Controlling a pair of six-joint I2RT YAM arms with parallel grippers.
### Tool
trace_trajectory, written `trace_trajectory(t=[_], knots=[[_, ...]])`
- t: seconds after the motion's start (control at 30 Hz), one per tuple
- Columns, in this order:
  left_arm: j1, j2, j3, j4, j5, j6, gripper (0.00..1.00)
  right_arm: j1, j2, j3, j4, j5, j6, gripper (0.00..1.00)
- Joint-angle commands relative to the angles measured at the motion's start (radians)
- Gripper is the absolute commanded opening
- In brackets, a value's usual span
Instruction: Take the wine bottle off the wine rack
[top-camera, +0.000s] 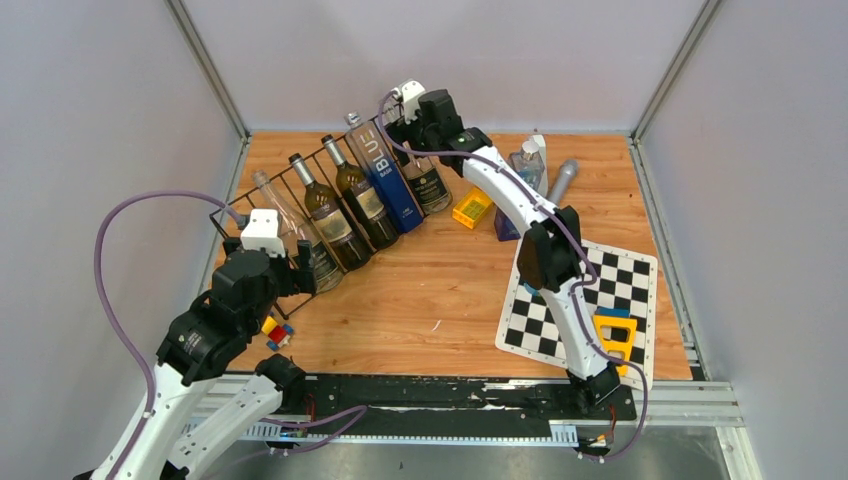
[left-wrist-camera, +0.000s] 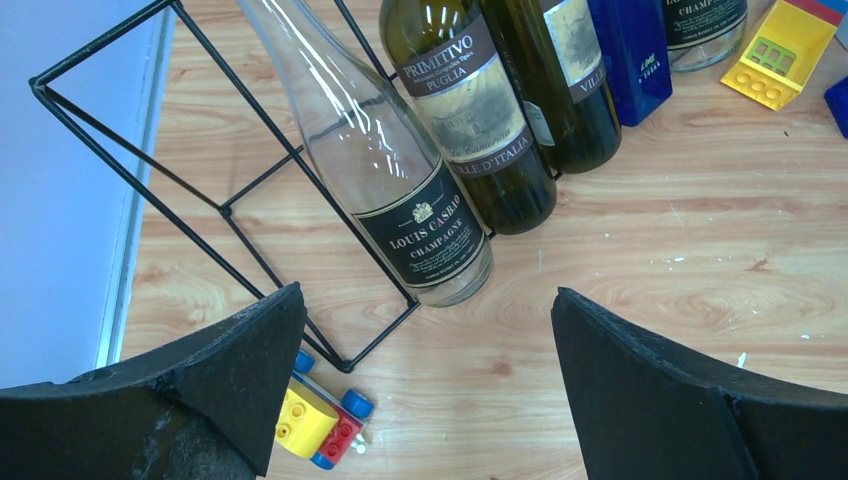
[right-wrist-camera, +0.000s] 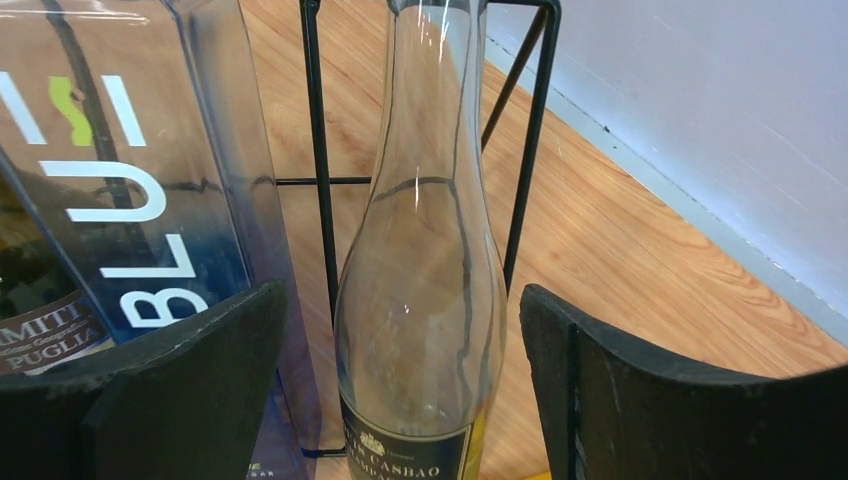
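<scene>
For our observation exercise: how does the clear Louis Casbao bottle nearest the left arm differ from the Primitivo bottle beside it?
The Louis Casbao bottle is clear glass; the Primitivo bottle is dark green. Louis Casbao's label is black, Primitivo's pale with a brown band. Both lean in the wine rack.

rack: 10 o'clock, bottles in it | toy car: 8 o'clock, before rack | mat: 4 o'clock
</scene>
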Motion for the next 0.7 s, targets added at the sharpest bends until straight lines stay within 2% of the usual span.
trace_trajectory(t=[0.0, 0.33, 0.67], knots=[[0.004, 0.004, -0.004, 0.038, 0.006, 0.014, 1.00, -0.004, 0.030, 0.055, 0.102, -0.021, -0.001, 0.87], [0.004, 0.003, -0.006, 0.041, 0.012, 0.018, 1.00, -0.018, 0.102, 0.077, 0.173, -0.046, -0.013, 0.84], [0.004, 0.006, -0.007, 0.042, 0.011, 0.019, 1.00, -0.019, 0.139, 0.087, 0.207, -0.046, -0.033, 0.74]])
